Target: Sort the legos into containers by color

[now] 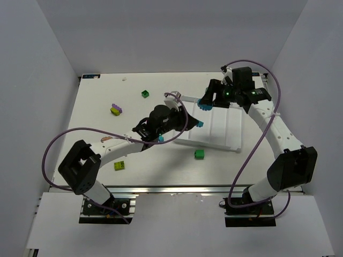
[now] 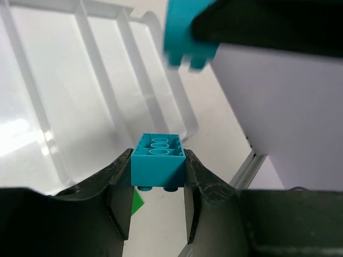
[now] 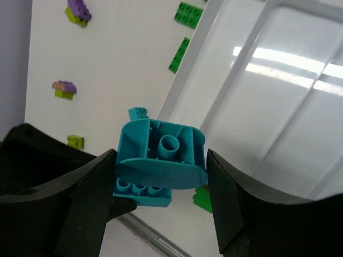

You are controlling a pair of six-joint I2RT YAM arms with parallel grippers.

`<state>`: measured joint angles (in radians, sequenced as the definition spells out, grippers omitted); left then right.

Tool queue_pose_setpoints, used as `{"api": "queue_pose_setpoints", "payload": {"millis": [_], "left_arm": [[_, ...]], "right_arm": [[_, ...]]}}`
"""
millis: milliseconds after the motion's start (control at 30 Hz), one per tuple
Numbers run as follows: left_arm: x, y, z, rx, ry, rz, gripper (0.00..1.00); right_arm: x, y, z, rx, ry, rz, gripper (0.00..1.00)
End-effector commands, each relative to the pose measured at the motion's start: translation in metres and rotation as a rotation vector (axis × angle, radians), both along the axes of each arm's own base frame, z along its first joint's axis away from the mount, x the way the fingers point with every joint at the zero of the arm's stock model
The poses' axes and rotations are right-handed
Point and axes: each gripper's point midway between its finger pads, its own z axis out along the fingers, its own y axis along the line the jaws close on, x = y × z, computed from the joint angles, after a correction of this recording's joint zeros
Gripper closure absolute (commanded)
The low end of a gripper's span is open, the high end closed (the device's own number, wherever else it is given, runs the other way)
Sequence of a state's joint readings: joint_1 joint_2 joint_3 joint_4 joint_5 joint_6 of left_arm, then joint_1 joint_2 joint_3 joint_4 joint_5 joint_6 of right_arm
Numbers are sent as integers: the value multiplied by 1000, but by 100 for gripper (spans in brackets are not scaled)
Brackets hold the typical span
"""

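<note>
My left gripper (image 1: 160, 137) hangs over the left part of the white tray (image 1: 228, 127), shut on a cyan brick (image 2: 158, 160). The brick sits squeezed between the two black fingers with its hollow underside facing the camera. My right gripper (image 1: 205, 103) is over the tray's far left corner, shut on a rounded cyan piece (image 3: 161, 152). Another cyan brick (image 1: 200, 123) rests at the tray's left rim. The tray compartments (image 3: 278, 118) that show look bare.
Loose on the table lie a green brick (image 1: 145, 93) at the back, a green brick (image 1: 200, 154) in front of the tray, a lime brick (image 1: 120, 165) near the left arm, and a purple-and-lime stack (image 1: 116, 109) at the left. Grey walls enclose the table.
</note>
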<state>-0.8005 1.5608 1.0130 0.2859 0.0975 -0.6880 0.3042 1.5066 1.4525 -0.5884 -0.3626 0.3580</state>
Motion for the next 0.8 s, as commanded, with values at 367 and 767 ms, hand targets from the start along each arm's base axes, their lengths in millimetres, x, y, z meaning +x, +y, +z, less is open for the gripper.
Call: {"api": "queue_pose_setpoints", "payload": {"millis": [367, 767], "left_arm": [[-9, 83, -9, 98, 46, 222, 100], [-8, 118, -3, 75, 67, 327, 100]], "right_arm": [[54, -30, -72, -449, -436, 487, 100], [116, -19, -120, -616, -452, 612, 93]]}}
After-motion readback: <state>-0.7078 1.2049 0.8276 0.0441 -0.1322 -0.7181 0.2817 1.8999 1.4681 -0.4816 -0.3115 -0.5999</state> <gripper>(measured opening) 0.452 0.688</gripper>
